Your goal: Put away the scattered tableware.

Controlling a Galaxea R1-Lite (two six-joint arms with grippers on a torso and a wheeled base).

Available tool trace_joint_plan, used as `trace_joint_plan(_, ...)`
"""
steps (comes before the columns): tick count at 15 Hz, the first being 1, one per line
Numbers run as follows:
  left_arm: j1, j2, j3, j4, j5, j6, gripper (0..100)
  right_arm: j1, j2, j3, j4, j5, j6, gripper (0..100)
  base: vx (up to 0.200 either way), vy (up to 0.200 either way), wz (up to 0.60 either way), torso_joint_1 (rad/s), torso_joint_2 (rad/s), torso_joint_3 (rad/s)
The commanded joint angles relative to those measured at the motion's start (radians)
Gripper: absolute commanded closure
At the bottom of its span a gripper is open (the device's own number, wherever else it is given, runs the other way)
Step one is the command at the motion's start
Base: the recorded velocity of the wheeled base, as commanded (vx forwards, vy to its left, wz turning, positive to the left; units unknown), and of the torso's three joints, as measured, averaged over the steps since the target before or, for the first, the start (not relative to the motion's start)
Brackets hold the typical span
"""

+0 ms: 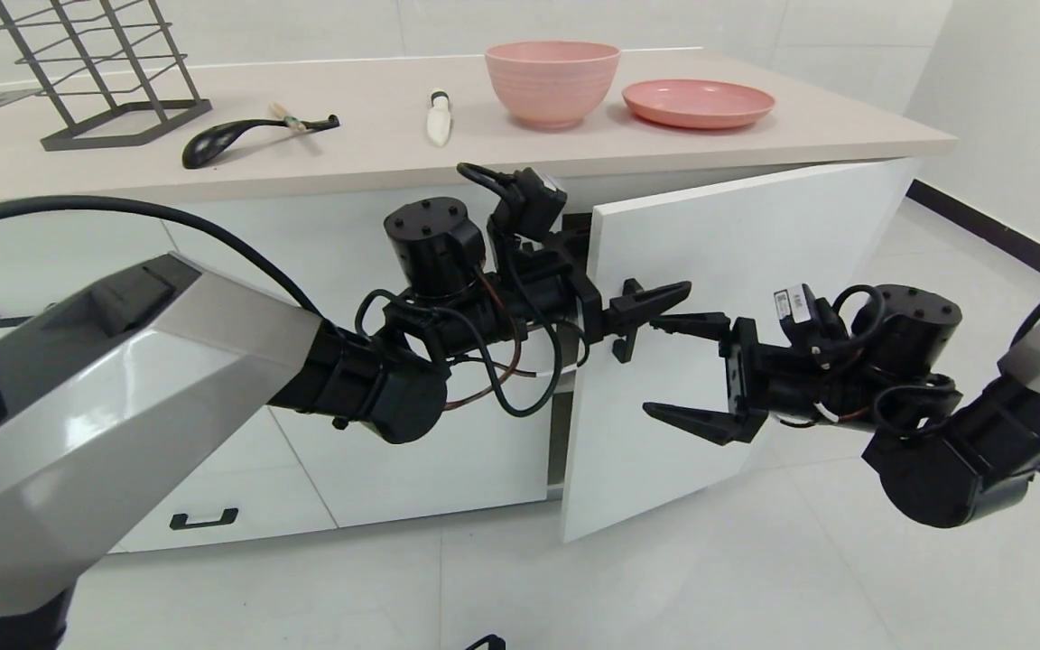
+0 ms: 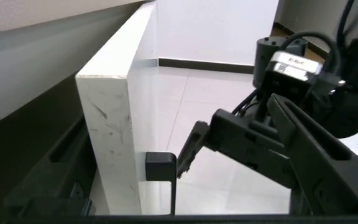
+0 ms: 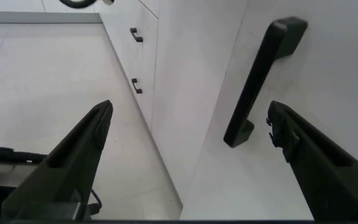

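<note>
Opening the cupboard door (image 1: 755, 235): right pincer (image 1: 653, 364) released before the handle (image 3: 260, 81); left pincer (image 1: 660, 296) open. Next, likely: swing wider.

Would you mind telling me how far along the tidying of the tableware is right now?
Done: the cabinet door stands partly open. In hand: the left gripper is at the door's edge by its handle, and the right gripper hangs open facing the door front. Left: everything else; the pink bowl, pink plate, black spoon and white utensil all lie on the countertop.
</note>
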Motion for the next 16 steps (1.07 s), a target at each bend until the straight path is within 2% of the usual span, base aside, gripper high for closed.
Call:
trace_joint_plan(1, -0.001, 0.002, 0.001, 0.001, -0.003, 0.0, 0, -0.018, 0.005, 0.03, 0.005, -0.01, 0.002, 0, 0.0, 0.0, 0.0, 0.0, 0.0, 0.0)
trace_joint_plan(3, -0.001, 0.002, 0.001, 0.002, 0.02, -0.002, 0, -0.022, -0.024, 0.086, 0.004, -0.03, -0.011, 0, 0.0, 0.0, 0.0, 0.0, 0.0, 0.0)
trace_joint_plan(4, -0.003, 0.001, 0.001, 0.002, 0.043, -0.002, 0, -0.024, -0.081, 0.13, 0.005, -0.075, -0.012, 0, 0.0, 0.0, 0.0, 0.0, 0.0, 0.0)
trace_joint_plan(9, -0.006, 0.001, 0.024, 0.002, 0.111, -0.003, 0, -0.03, -0.443, 0.394, 0.013, -0.17, -0.035, 0, 0.0, 0.0, 0.0, 0.0, 0.0, 0.0)
trace_joint_plan(10, -0.013, 0.001, 0.024, 0.002, 0.117, -0.013, 0, -0.044, -0.519, 0.443, 0.017, -0.178, -0.035, 0, 0.0, 0.0, 0.0, 0.0, 0.0, 0.0)
trace_joint_plan(12, -0.036, 0.002, 0.028, 0.002, 0.12, -0.025, 0, -0.099, -0.699, 0.566, 0.022, -0.181, -0.037, 0, 0.0, 0.0, 0.0, 0.0, 0.0, 0.0)
trace_joint_plan(13, -0.053, 0.002, 0.034, 0.001, 0.122, -0.026, 0, -0.189, -0.809, 0.63, 0.024, -0.181, -0.05, 0, 0.0, 0.0, 0.0, 0.0, 0.0, 0.0)
trace_joint_plan(14, -0.063, 0.002, 0.036, 0.001, 0.126, -0.026, 0, -0.22, -0.852, 0.645, 0.025, -0.179, -0.054, 0, 0.0, 0.0, 0.0, 0.0, 0.0, 0.0)
trace_joint_plan(15, -0.079, 0.001, 0.037, -0.002, 0.141, -0.026, 0, -0.274, -0.933, 0.616, 0.036, -0.179, -0.054, 0, 0.0, 0.0, 0.0, 0.0, 0.0, 0.0)
trace_joint_plan(16, -0.092, -0.001, 0.041, -0.002, 0.143, -0.026, 0, -0.288, -0.947, 0.576, 0.039, -0.179, -0.054, 0, 0.0, 0.0, 0.0, 0.0, 0.0, 0.0)
